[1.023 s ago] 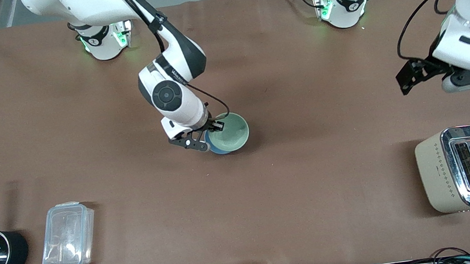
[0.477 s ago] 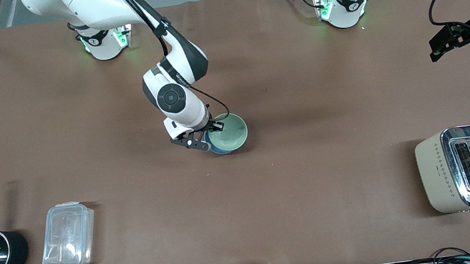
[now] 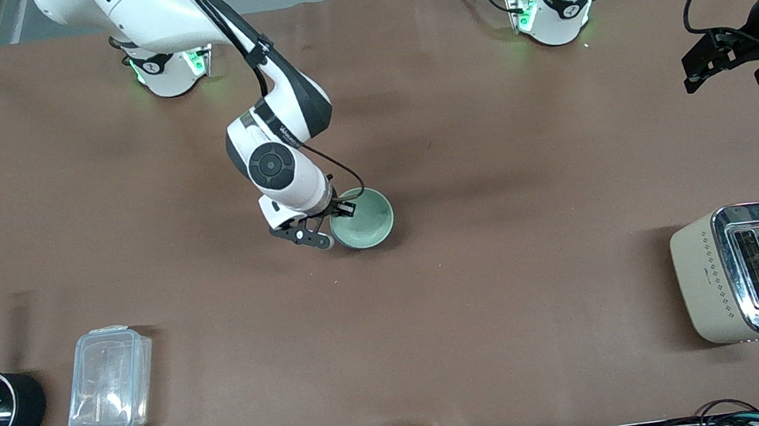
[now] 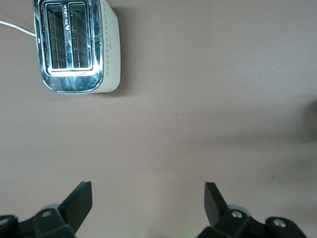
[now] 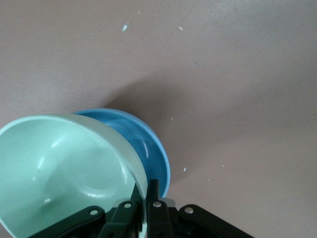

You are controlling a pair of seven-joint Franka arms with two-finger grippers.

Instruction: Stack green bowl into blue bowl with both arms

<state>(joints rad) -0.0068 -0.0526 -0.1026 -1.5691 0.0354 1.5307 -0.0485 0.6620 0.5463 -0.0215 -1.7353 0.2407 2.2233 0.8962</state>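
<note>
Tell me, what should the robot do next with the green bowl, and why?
Probably lower it a little more, then let go: the right gripper pinches the green bowl by its rim, tilted over the blue bowl, not yet nested. The left gripper waits open above the table.

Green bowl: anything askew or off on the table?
The green bowl is tilted, not seated flush: the right gripper pinches its rim over the blue bowl, whose rim shows on one side. The left gripper waits open over bare table by the toaster. Nothing spilled or damaged.
</note>
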